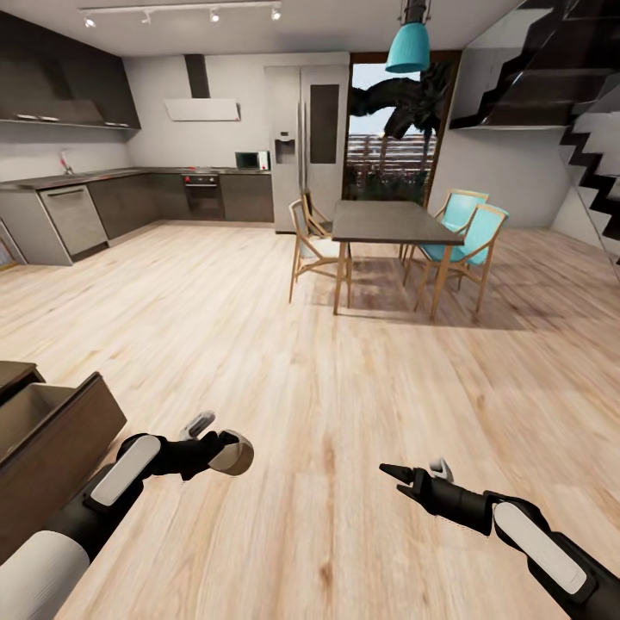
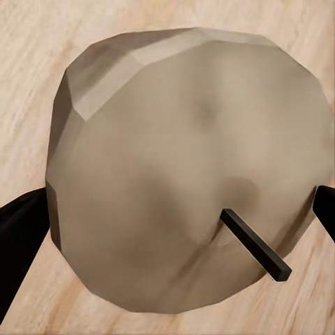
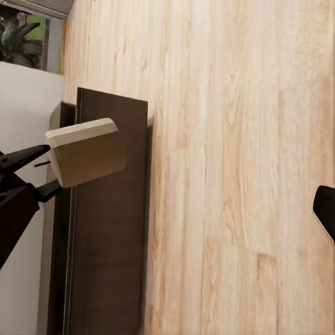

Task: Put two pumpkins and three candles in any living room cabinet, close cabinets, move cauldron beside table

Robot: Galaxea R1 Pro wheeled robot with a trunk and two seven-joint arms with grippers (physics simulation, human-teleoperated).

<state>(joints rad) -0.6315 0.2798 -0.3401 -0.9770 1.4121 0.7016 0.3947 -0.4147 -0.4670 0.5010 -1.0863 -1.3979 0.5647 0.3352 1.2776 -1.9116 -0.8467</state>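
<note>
Left gripper (image 1: pixel 226 448) is clamped on a candle (image 1: pixel 231 454), held in the air above the wood floor (image 1: pixel 344 379). In the left wrist view the candle (image 2: pixel 188 174) shows its flat pale top with a short dark wick (image 2: pixel 255 244); black fingers (image 2: pixel 21 244) press on its two sides.

Right gripper (image 1: pixel 413 472) carries nothing, fingers spread apart, low over the floor. The right wrist view looks across at the candle (image 3: pixel 85 151), with the dark-brown cabinet (image 3: pixel 105 230) behind it.

The cabinet (image 1: pixel 52 439) is at the head view's lower left, just beside the left arm, with one front pulled out.

Farther back: a dark dining table (image 1: pixel 387 221), wooden and teal chairs (image 1: pixel 469 237), grey kitchen units (image 1: pixel 129 202).
</note>
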